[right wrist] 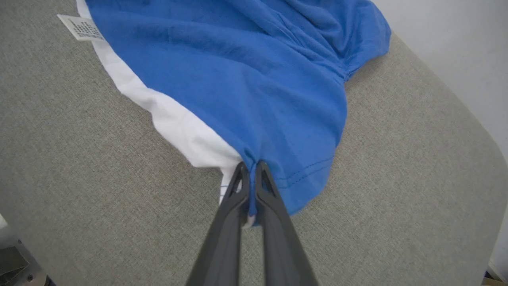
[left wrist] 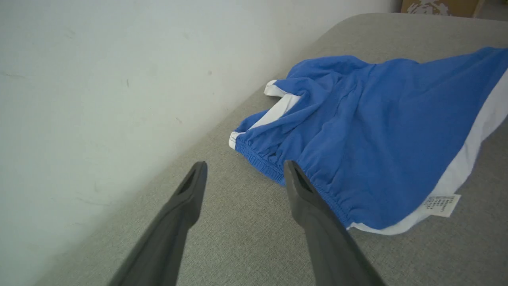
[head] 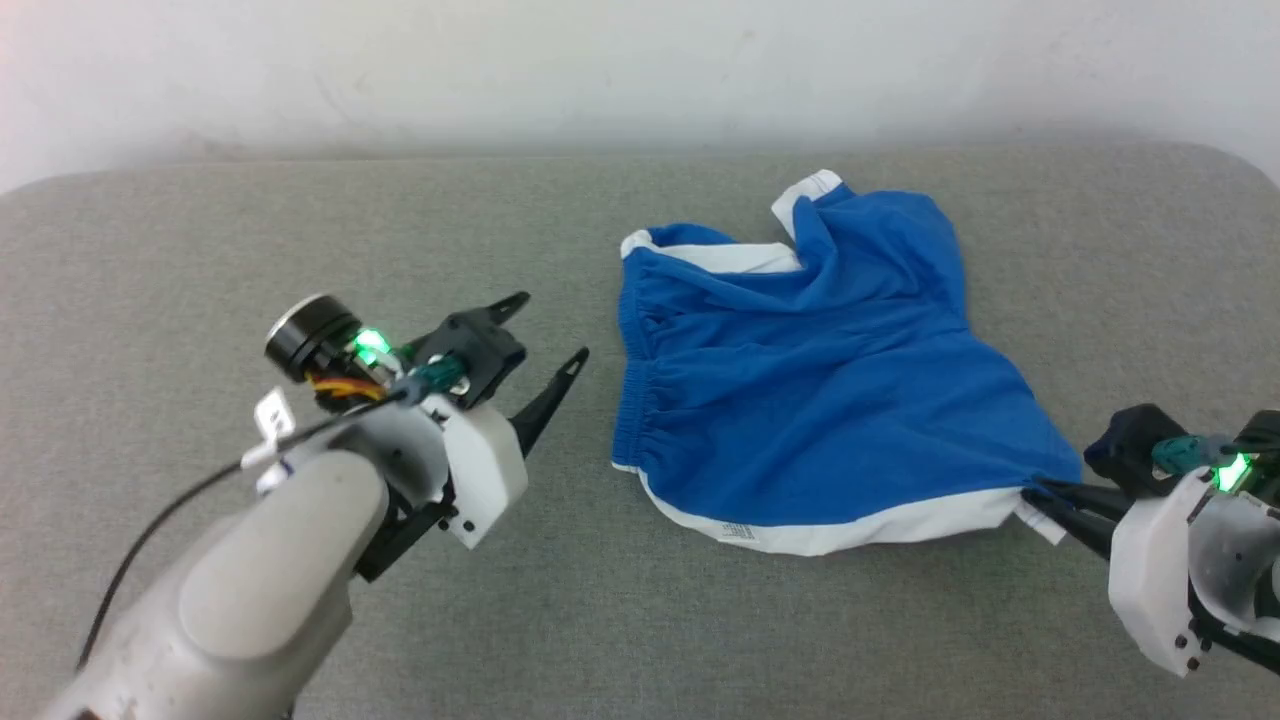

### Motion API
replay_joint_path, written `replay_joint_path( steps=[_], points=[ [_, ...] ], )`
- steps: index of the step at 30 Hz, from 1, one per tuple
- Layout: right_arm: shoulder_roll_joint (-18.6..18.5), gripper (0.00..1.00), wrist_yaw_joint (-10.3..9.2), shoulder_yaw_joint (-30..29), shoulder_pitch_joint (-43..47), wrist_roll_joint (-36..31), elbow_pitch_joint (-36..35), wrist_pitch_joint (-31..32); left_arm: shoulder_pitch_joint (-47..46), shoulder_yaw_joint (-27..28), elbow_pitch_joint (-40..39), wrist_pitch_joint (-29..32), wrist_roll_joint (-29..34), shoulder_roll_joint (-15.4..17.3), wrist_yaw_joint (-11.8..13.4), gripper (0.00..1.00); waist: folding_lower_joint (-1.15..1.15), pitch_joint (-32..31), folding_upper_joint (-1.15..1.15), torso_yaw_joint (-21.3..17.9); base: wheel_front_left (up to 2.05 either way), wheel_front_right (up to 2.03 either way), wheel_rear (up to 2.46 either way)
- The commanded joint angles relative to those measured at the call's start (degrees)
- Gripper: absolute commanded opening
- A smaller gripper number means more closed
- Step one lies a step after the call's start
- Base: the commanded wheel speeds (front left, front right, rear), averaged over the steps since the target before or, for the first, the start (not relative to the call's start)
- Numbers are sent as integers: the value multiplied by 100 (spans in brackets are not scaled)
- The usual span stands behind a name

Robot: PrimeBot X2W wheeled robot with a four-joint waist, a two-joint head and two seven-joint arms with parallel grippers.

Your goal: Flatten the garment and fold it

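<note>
Garment (head: 800, 400) is lying bunched on the grey pad (head: 300, 230), its hem corner clenched in the jaws of the right gripper (right wrist: 249, 171) — flattening is beginning. Left gripper (left wrist: 245, 167) is hovering, jaws spread, waistband (left wrist: 260, 161) just ahead of them. Next move is calling for a waistband pinch, then an outward pull — nothing is obstructing; care tag (head: 738, 532) is lying between both grippers
</note>
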Motion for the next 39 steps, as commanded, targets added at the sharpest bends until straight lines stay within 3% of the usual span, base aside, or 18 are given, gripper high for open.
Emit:
replay_joint_path(
  steps=[1,6,13,21,26,27,28,29,30,31,35,39],
  points=[
    [51,0,-12,-29,87,-40,-31,19,-153,-77,-20,42,-84,62,-35,100,0,36,0,-41,0,0,0],
    [214,0,-12,-258,224,-279,-105,138,-965,-1438,-19,899,-1279,394,-36,100,0,205,0,-191,0,0,0],
    [443,0,-12,-366,149,-537,-201,225,-1833,-2854,235,1734,-2428,501,-37,100,0,524,0,-479,0,0,0],
    [617,0,-12,-358,-47,-656,-88,127,-2116,-3319,571,2228,-2827,396,-37,100,0,844,0,-734,0,0,0],
    [721,0,-12,-319,-146,-679,54,6,-1841,-3335,455,2878,-2662,374,-37,100,0,963,0,-807,0,0,0],
    [735,0,-12,-310,-157,-680,79,-10,-1761,-3335,363,3075,-2642,406,-37,89,0,975,0,-808,0,0,0],
    [747,0,-12,-303,-168,-682,103,-25,-1693,-3336,256,3250,-2631,447,-37,49,0,985,0,-808,0,0,0],
    [760,0,-12,-300,-179,-683,128,-42,-1646,-3336,157,3376,-2614,503,-37,44,0,992,0,-805,0,0,0],
    [773,0,-12,-302,-189,-683,156,-62,-1613,-3336,81,3446,-2602,556,-37,30,0,996,0,-797,0,0,0],
    [784,0,-12,-308,-197,-685,184,-93,-1597,-3336,38,3447,-2622,599,-37,0,0,989,0,-778,0,0,0],
    [820,0,-12,-305,-224,-713,242,-239,-1614,-3337,58,3134,-2810,711,-37,0,0,884,0,-693,0,0,0],
    [833,0,-12,-338,-230,-777,248,-472,-1728,-3167,187,2183,-3310,795,-37,0,0,644,0,-620,0,0,0]
  ],
)
